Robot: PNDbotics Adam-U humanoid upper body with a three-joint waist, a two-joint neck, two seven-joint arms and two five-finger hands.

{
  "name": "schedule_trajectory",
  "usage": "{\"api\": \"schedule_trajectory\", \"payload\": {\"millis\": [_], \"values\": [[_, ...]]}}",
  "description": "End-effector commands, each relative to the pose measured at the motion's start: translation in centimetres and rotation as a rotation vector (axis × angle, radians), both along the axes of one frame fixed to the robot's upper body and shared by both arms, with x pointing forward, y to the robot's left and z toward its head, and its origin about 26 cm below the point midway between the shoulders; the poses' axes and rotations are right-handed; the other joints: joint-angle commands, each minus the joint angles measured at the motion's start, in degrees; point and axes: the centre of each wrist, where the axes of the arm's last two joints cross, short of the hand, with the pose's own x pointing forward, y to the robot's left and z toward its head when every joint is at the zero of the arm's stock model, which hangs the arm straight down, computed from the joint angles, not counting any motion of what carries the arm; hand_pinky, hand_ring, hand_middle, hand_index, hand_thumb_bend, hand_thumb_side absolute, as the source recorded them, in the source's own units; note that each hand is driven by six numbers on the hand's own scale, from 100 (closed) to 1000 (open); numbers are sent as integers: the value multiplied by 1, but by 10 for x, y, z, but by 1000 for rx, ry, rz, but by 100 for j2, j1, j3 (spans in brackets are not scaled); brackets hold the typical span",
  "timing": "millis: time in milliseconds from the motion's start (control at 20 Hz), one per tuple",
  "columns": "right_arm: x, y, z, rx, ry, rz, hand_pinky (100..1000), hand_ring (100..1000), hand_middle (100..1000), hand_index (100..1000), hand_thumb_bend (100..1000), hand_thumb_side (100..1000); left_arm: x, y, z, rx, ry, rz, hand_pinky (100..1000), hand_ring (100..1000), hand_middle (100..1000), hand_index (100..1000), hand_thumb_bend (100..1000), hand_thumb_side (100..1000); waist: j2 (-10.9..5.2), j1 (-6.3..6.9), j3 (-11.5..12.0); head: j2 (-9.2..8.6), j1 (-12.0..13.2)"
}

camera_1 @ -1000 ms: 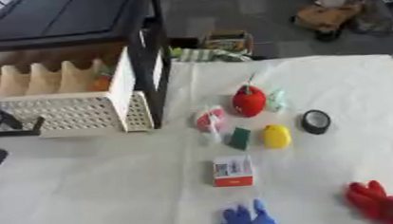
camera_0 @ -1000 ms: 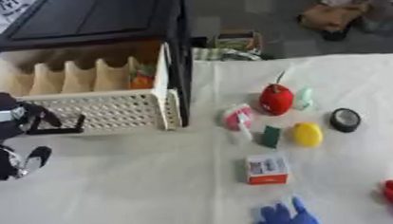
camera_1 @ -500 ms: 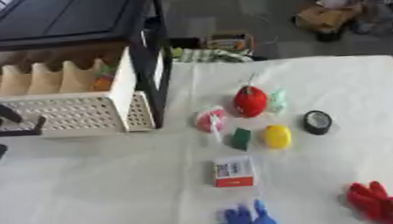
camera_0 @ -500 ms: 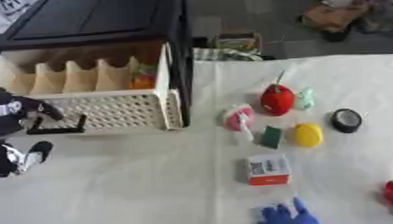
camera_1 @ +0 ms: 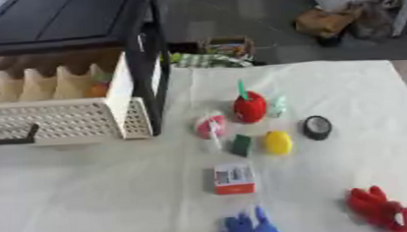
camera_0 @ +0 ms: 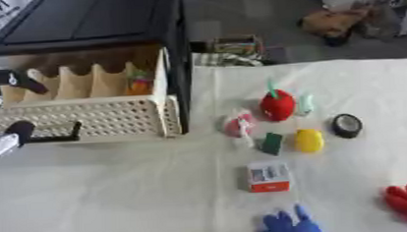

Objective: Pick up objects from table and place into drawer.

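Note:
A white perforated drawer (camera_0: pixel 104 120) stands pulled open from a black cabinet, with a black handle (camera_0: pixel 57 138) on its front and an orange item (camera_0: pixel 138 84) inside. My left hand (camera_0: pixel 3 141) shows at the left edge beside the handle's left end, its black forearm above it. On the white table lie a red apple-like toy (camera_0: pixel 277 105), a pink-red thing (camera_0: pixel 239 125), a dark green block (camera_0: pixel 271 143), a yellow lemon shape (camera_0: pixel 309 140), a black round thing (camera_0: pixel 347 125) and a white-and-orange box (camera_0: pixel 268 176). My right hand is out of view.
A blue glove-like toy (camera_0: pixel 289 225) lies at the near edge and a red one (camera_1: pixel 382 212) at the near right. A pale green piece (camera_0: pixel 306 103) leans by the apple. The black cabinet top (camera_0: pixel 82 17) rises behind the drawer. Clutter sits on the floor beyond the table.
My left hand has slid left from the drawer handle toward the picture's edge. The drawer and the table objects have stayed in place.

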Motion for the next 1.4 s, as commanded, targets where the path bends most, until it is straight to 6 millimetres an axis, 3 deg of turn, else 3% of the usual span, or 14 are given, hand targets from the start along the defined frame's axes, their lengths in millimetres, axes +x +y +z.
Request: {"api": "schedule_trajectory", "payload": {"millis": [50, 200, 250, 400, 550, 650, 800, 1150, 1250, 1400], "values": [[-4, -2, 8, -13, -30, -8, 800, 571, 639, 836, 100, 806, -7, 2, 15, -96, -95, -59, 100, 100, 100, 916, 105, 408, -162, -7, 11, 31, -82], [-4, -2, 8, -13, -31, -10, 800, 572, 640, 836, 100, 806, -7, 2, 16, -253, -155, -145, 100, 100, 100, 917, 105, 408, -190, -25, 22, 81, -128], [-4, -2, 8, -13, -31, -11, 800, 573, 641, 836, 100, 806, -7, 3, 17, -316, -188, -178, 100, 100, 100, 924, 100, 314, -202, -33, 24, 89, -129], [-4, -2, 8, -15, -34, -12, 800, 575, 642, 836, 100, 807, -7, 6, 17, -602, -367, -286, 100, 100, 100, 927, 100, 245, -237, -55, 27, 107, -109], [-4, -2, 10, -18, -39, -8, 800, 577, 644, 836, 100, 808, -3, 5, 10, -840, -504, -336, 100, 100, 100, 933, 100, 297, -267, -73, 4, 123, -69], [-4, -2, 10, -21, -41, -6, 800, 577, 645, 836, 100, 808, 0, 4, 3, -920, -552, -344, 100, 100, 100, 936, 100, 309, -280, -82, -12, 130, -67], [-3, -2, 13, -28, -48, -5, 800, 580, 648, 836, 100, 809, 2, 4, -3, -1027, -634, -338, 100, 100, 100, 910, 100, 397, -317, -104, -33, 160, -66], [-3, -1, 22, -87, -53, -5, 801, 590, 657, 835, 100, 819, 11, 0, -26, -1131, -794, -304, 100, 100, 105, 912, 100, 488, -391, -112, -91, 317, -44], [-3, 1, 28, -113, -59, -3, 801, 594, 662, 835, 100, 823, 14, -3, -34, -1149, -816, -296, 100, 100, 156, 919, 100, 506, -412, -99, -115, 389, -8], [-2, 3, 37, -154, -68, -2, 804, 600, 670, 834, 100, 826, 18, -7, -48, -1168, -841, -281, 210, 100, 241, 925, 100, 525, -438, -77, -149, 482, 13]]}}
